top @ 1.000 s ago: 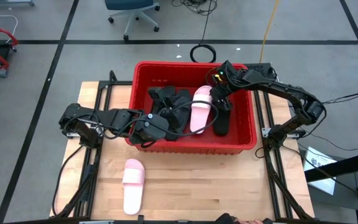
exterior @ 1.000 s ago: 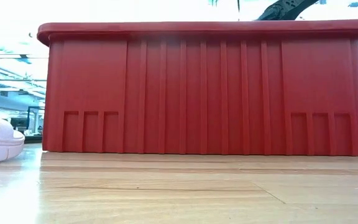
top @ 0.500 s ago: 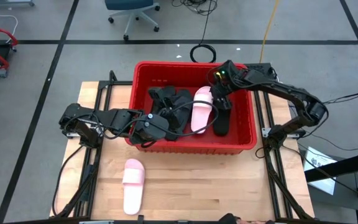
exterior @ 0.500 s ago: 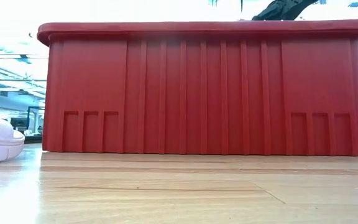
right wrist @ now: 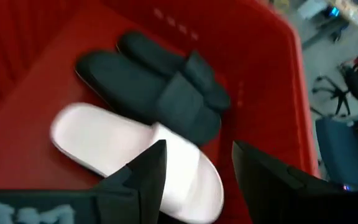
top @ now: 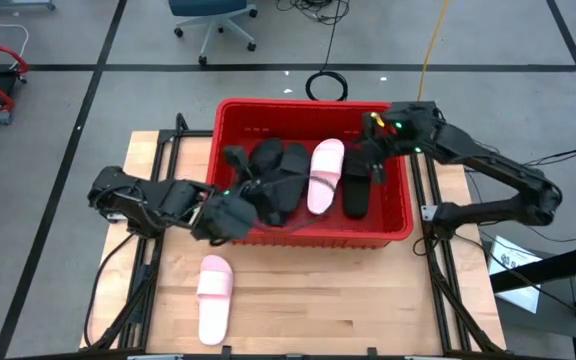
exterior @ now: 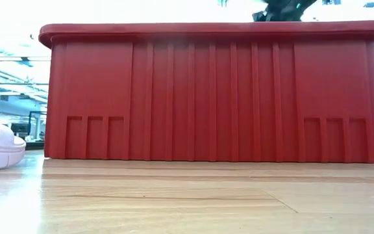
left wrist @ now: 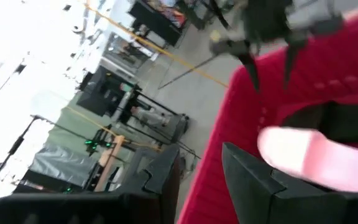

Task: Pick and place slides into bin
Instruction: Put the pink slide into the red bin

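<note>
While the high view shows the right gripper pulled back toward the bin's right wall, fingers released and empty, a black slide now lies inside beside the pink slide. The left gripper has shifted to the near-left rim; whether it grasps anything I cannot tell. One pink slide on the table remains. The low view shows the bin's front wall. The right wrist view confirms parted fingers above binned slides.
</note>
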